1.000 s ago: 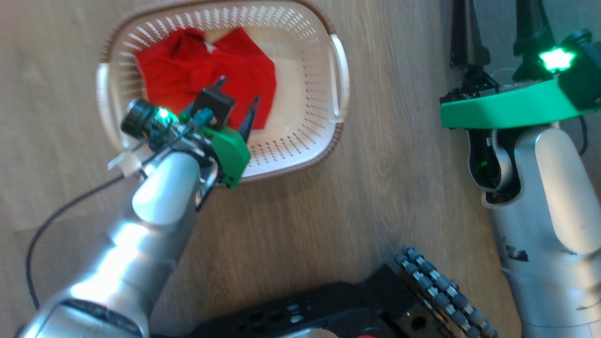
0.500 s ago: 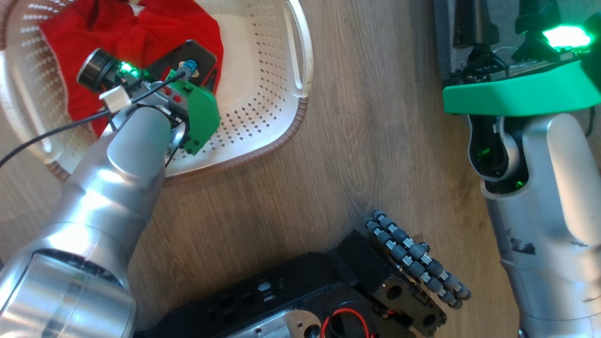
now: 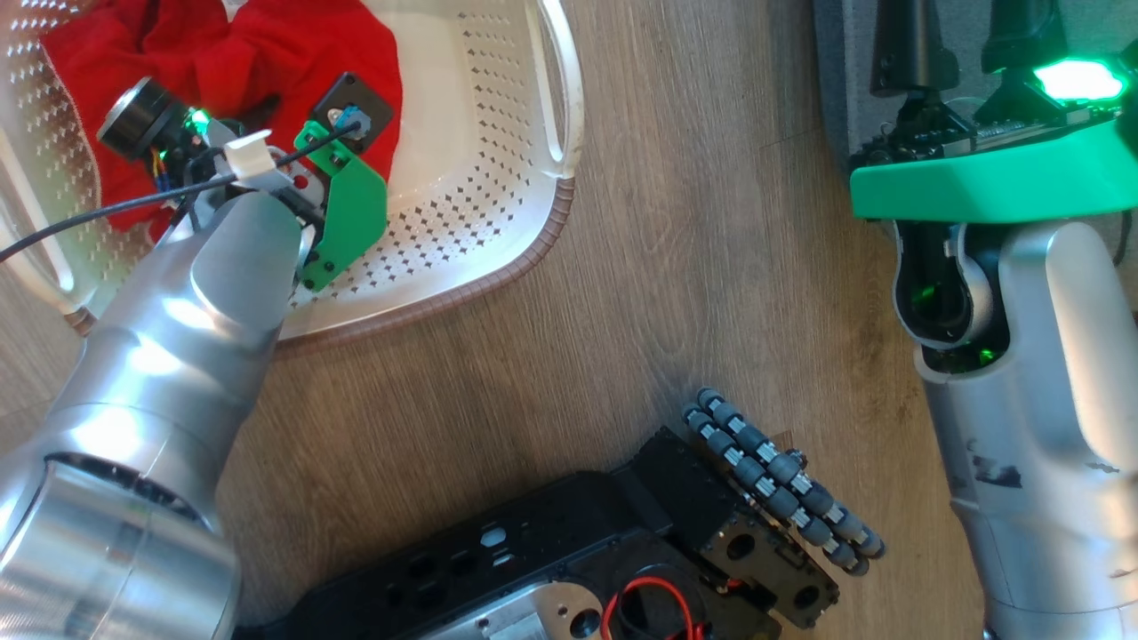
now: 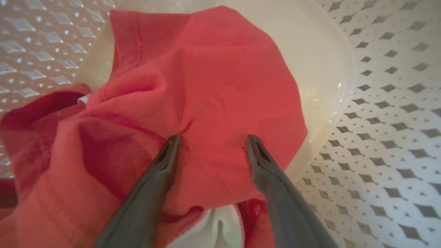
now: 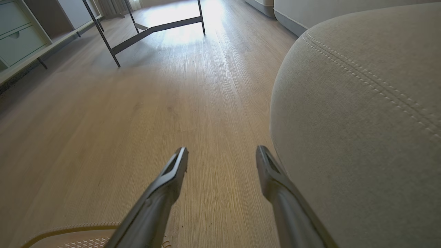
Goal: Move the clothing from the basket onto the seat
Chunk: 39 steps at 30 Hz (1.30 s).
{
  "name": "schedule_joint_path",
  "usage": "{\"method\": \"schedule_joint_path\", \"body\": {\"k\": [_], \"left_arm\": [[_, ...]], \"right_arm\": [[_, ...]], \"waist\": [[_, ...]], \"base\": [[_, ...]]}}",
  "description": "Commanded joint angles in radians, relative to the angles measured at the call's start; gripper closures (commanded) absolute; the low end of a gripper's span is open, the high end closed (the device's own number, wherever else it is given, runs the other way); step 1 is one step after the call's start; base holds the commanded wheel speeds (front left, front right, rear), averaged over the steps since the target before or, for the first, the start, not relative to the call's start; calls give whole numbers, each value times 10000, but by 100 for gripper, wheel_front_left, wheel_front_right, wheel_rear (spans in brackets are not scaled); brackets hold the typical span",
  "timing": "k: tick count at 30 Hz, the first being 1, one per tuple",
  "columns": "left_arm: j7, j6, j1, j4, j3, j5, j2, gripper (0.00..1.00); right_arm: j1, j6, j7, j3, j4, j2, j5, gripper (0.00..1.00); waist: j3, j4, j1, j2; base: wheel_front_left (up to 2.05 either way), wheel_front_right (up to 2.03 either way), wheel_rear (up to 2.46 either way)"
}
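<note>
The red clothing (image 3: pixel 267 44) lies bunched in the cream basket (image 3: pixel 551 222) at the upper left of the head view. My left arm reaches down into the basket. In the left wrist view my left gripper (image 4: pixel 213 141) is open, and both fingertips (image 4: pixel 175 142) press into the red clothing (image 4: pixel 213 79). White lining shows below the fingers. The perforated basket wall (image 4: pixel 379 86) stands to the right. My right gripper (image 5: pixel 220 151) is open and holds nothing, hovering over the floor beside the grey seat (image 5: pixel 361 120). The seat (image 3: pixel 836 71) also shows at the head view's upper right.
Wood floor (image 3: pixel 711 267) lies between the basket and the seat. My black base with its roller wheel (image 3: pixel 773 480) sits at the bottom. A black cable (image 3: pixel 71 222) trails from the left wrist. Black metal table legs (image 5: pixel 151 29) and a drawer unit (image 5: pixel 17 41) stand farther off.
The head camera has shifted, so the basket sits further up and left. My left gripper has gone deeper into the basket, onto the red clothing. The right arm has kept its pose.
</note>
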Motion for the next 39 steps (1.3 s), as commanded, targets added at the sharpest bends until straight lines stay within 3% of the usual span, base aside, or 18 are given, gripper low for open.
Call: {"method": "schedule_joint_path", "body": {"k": [1, 6, 7, 8, 9, 25, 39], "left_arm": [[201, 75, 38, -23, -53, 169, 201, 0], [429, 54, 19, 3, -222, 197, 258, 0], [433, 51, 32, 7, -236, 180, 269, 33], [432, 52, 40, 9, -253, 168, 276, 72], [425, 60, 41, 12, -277, 164, 279, 100], [-1001, 307, 208, -69, 128, -677, 99, 100], [-2547, 317, 1237, -548, 673, -2055, -456, 100]], "right_arm": [[600, 69, -48, 29, -328, 92, 109, 0], [661, 69, -48, -42, -348, 92, 129, 0], [664, 69, -48, -56, -350, 92, 128, 0], [664, 69, -48, -71, -348, 92, 125, 0], [655, 69, -48, -82, -343, 92, 119, 0], [129, 69, -48, -78, -164, 93, -93, 0], [414, 69, -48, -320, 395, 93, -1055, 0]], "waist": [[25, 4, 0, 0], [59, 29, 0, 0], [60, 36, 0, 0], [58, 42, 0, 0], [56, 46, 0, 0], [-454, 45, 0, 0], [-2475, 927, 0, 0]], "base": [[0, 0, 0], [0, 0, 0], [0, 0, 0], [0, 0, 0], [0, 0, 0], [0, 0, 0], [0, 0, 0]]}}
